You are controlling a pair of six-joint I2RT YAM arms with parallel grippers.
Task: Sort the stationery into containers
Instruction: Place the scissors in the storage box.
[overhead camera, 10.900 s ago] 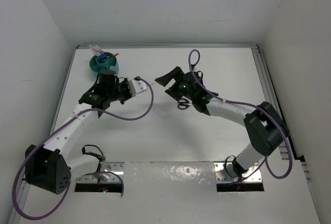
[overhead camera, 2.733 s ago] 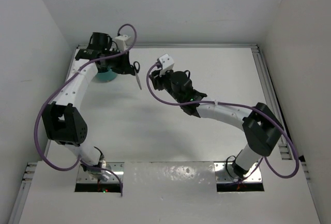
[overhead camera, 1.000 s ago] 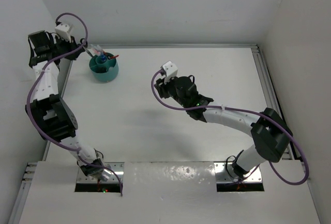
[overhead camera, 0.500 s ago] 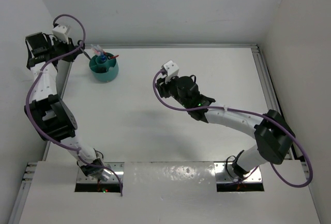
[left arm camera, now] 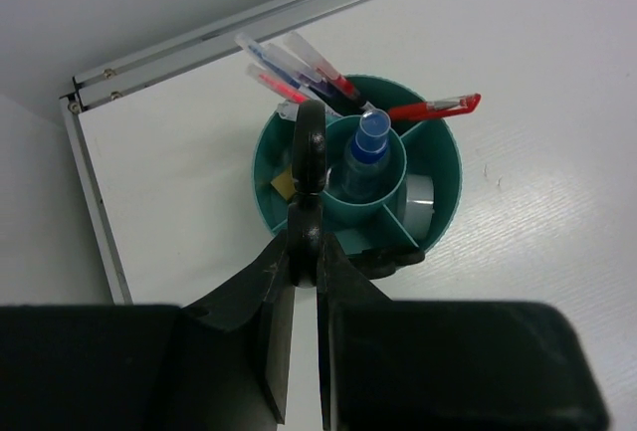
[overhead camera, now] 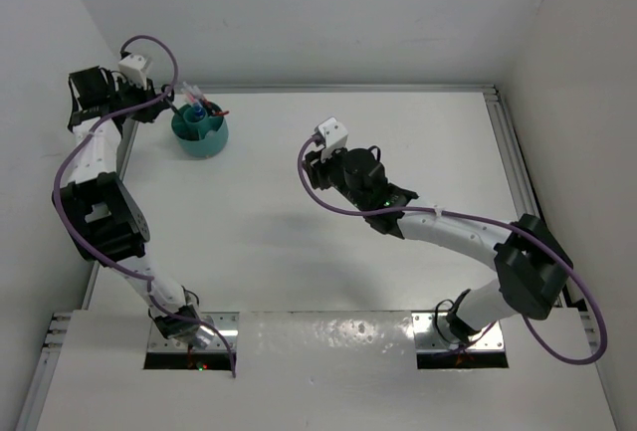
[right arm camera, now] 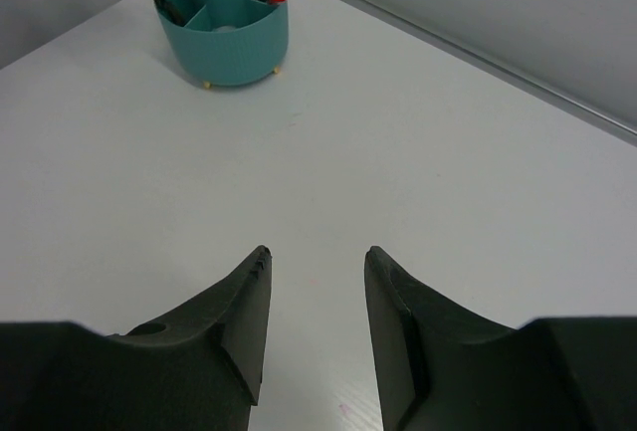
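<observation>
A white table (overhead camera: 299, 252) is sitting inside a white-walled enclosure, with two robot arms reaching out from its near edge. A round teal organiser (overhead camera: 202, 145) is standing close to the table's far left corner.

Seen from the left wrist camera, the organiser's central cup is holding a small blue-capped bottle (left arm camera: 370, 142). Clear pens (left arm camera: 299, 63) with red and blue inside are leaning out of the far compartment toward the far left. A red pen (left arm camera: 435, 107) is leaning out over the rim to the right. A clear tape roll (left arm camera: 419, 202) is lying in the near right compartment, and a beige eraser (left arm camera: 283, 185) is showing in the left one.

The left arm is rising high at the far left and bending over the organiser. The left gripper (left arm camera: 304, 264) is pinching its fingers together on a pair of black-handled scissors (left arm camera: 310, 147). The handle loops are sticking out past the fingertips, over the organiser's left side; whether they are touching it cannot be told. Another dark shape (left arm camera: 393, 260) is sitting at the organiser's near rim, too dark to make out.

The right arm is reaching toward the middle of the table. The right gripper (right arm camera: 317, 257) is hovering over bare table with its fingers apart and nothing between them, well apart from the organiser.
</observation>
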